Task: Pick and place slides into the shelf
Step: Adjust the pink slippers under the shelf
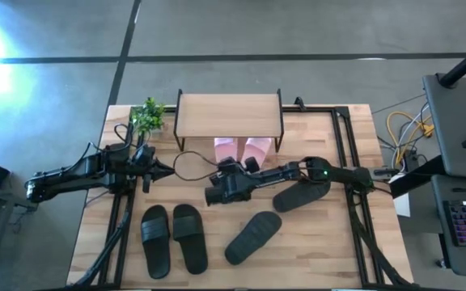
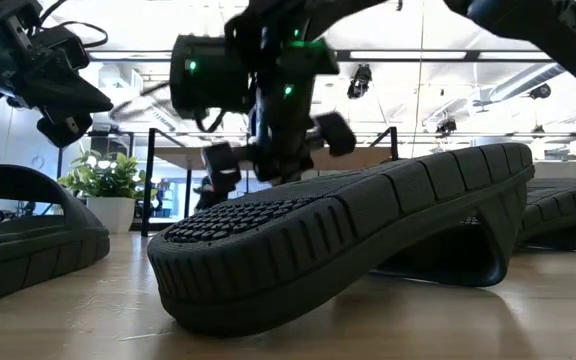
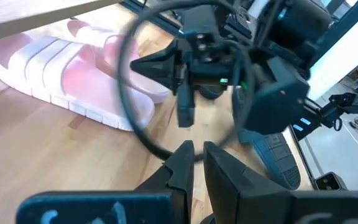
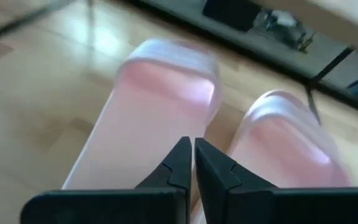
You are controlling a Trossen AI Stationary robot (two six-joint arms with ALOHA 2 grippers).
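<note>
The shelf [image 1: 229, 115] stands at the table's far edge. The two pink slides [image 1: 257, 149] lie side by side on the table under its near edge, and show large in the right wrist view [image 4: 160, 106]. My right gripper [image 1: 239, 163] is shut and hovers at their near ends [image 4: 188, 146]. A black pair [image 1: 173, 238] lies near the front edge, left of the middle. One black slide [image 1: 253, 237] lies sole up [image 2: 348, 225]. Another black slide [image 1: 302, 195] lies under the right arm. My left gripper [image 1: 171, 170] is shut and points right, off the table [image 3: 194, 152]. My right gripper's shut fingertips [image 4: 182, 152] point from the near side, slanting down, at the inner edge of one pink slide [image 4: 210, 118]. Whether they touch it, I cannot tell.
A small potted plant [image 1: 146, 115] stands left of the shelf. A black cable loop [image 1: 188, 166] hangs between the two grippers [image 3: 129, 99]. Black rails [image 1: 342, 145] run along the table's sides. Bare wood lies between the black pair and the shelf.
</note>
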